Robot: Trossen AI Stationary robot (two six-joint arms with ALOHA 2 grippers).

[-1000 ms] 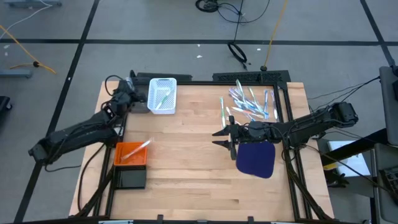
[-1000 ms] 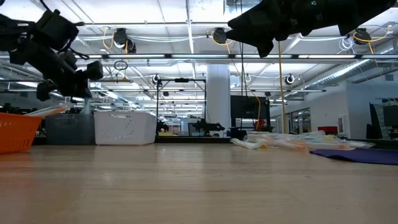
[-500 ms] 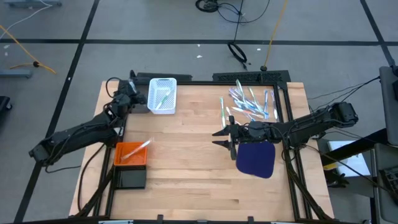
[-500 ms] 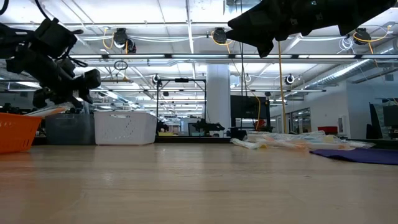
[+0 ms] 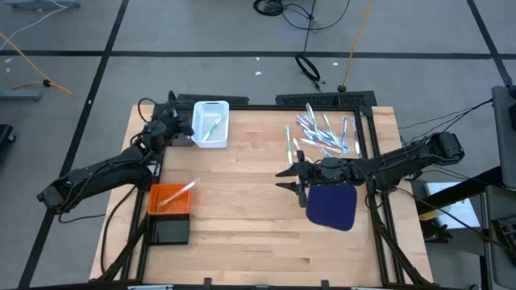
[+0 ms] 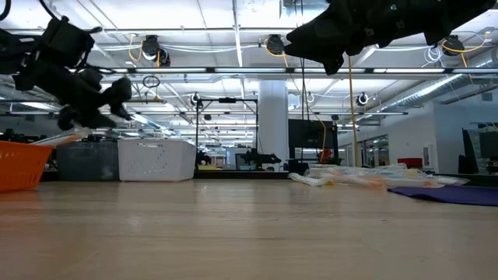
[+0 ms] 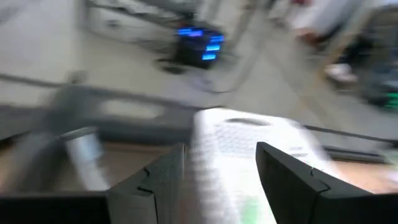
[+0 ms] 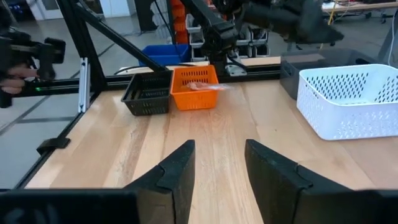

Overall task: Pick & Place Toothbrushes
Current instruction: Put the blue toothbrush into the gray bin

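Observation:
Several thin toothbrushes [image 5: 322, 133], translucent white, green and blue, lie in a loose heap on the table at the far right; they also show in the low view [image 6: 350, 177]. A white basket [image 5: 211, 122] at the far left holds a green toothbrush [image 5: 211, 126]. An orange basket [image 5: 168, 198] holds a pale toothbrush [image 5: 181, 192]. My left gripper [image 5: 184, 129] is open and empty just left of the white basket [image 7: 242, 134]. My right gripper [image 5: 282, 178] is open and empty above the table's middle, near the heap.
A dark blue mat [image 5: 331, 205] lies under my right arm. A black basket [image 5: 170, 231] stands just on the near side of the orange basket. A dark frame runs round the table. Bare wood lies between the baskets and the heap.
My left gripper has moved a little toward the white basket and turned somewhat; it has opened. My right gripper has kept still.

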